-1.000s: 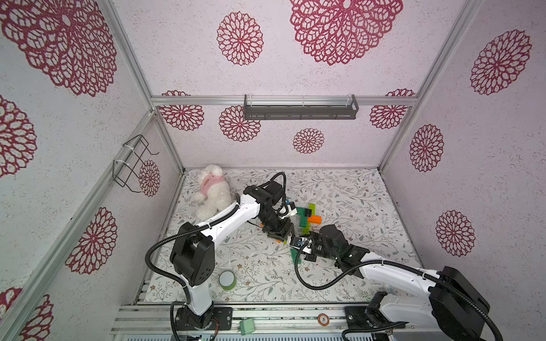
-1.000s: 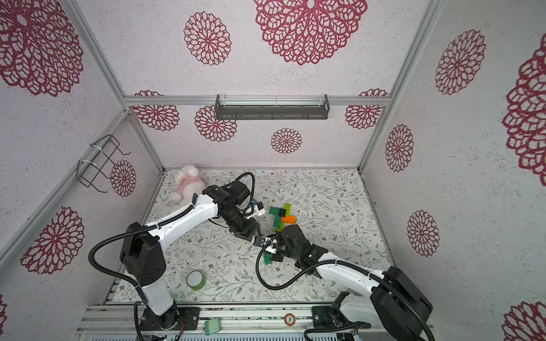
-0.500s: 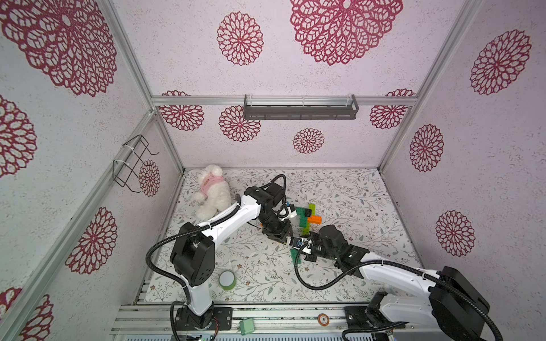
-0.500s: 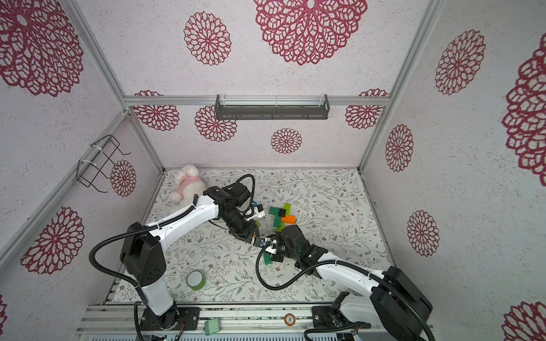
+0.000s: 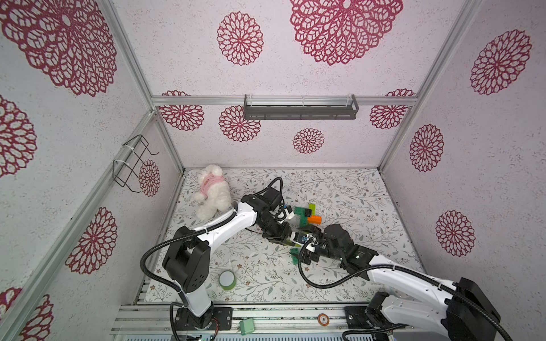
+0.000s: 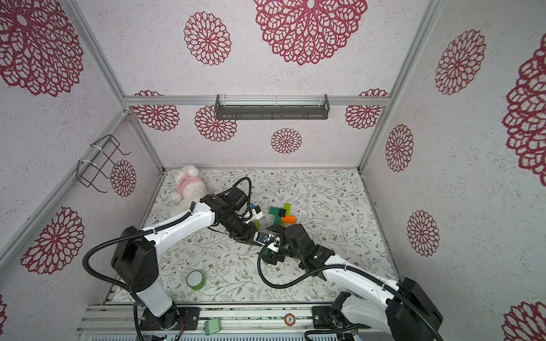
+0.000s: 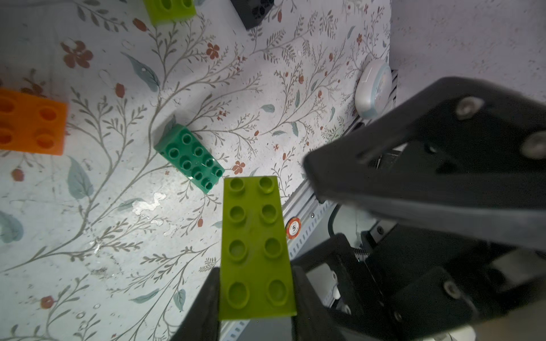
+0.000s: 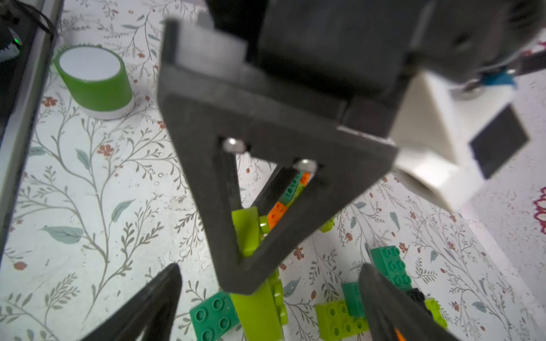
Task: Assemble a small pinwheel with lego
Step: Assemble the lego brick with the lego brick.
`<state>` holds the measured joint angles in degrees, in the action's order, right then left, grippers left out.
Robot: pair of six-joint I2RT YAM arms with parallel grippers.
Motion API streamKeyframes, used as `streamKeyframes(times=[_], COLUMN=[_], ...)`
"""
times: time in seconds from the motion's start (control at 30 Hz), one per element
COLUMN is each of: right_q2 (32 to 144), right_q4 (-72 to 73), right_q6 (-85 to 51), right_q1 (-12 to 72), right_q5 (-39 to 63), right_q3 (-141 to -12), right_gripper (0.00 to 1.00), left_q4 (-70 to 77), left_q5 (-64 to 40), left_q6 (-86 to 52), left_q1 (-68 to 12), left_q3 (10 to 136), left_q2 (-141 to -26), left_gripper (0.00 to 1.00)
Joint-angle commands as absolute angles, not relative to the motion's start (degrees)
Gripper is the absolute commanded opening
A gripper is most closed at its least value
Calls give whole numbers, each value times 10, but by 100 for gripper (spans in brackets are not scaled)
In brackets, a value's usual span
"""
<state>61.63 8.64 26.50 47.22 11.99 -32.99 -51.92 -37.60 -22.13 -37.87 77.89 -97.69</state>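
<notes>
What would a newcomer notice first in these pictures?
Two black grippers face each other over the flowered table: the left gripper grips a lime green brick, and the right gripper stands open close to it. Behind them lies a colourful brick cluster; a white plush toy sits in a far corner.

Bench [image 5: 339,189], contents:
- Plush toy [image 5: 213,192]: rear left corner.
- Tape roll [image 5: 227,280]: front left, beside the left arm's base.
- Joined brick cluster [image 5: 307,214]: mid-bench.
- Loose 2x4 brick [image 7: 189,159]: on the bench, in front of the cluster.
- Second 2x4 brick [image 7: 257,230]: in the left end effector [image 7: 256,277], above the loose one; the right end effector [image 8: 270,270] is just to its right.

Off the bench:
- Small box [image 5: 246,326]: on the front rail.
- Shelf [image 5: 300,110]: on the rear wall.
- Wire rack [image 5: 133,165]: on the left wall.
</notes>
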Motion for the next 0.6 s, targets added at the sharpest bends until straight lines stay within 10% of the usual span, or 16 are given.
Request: streamKeyframes(times=[0.0,0.3,0.57], right_q2=[577,504,601], right_q4=[70,86,58], right_q6=[193,-83,-276], right_q1=[475,468,395], right_q5=[116,-139,14], right_q3=[-344,-348,-391], right_gripper=[99,99,88], left_q4=[-421,-103,85], left_q5=[-329,-81,19], left_q6=[-259,-215,-49], left_q1=[-368,-390,-414], left_q3=[745,436,293], left_q2=[-919,-720,-717], left_gripper=[16,19,18])
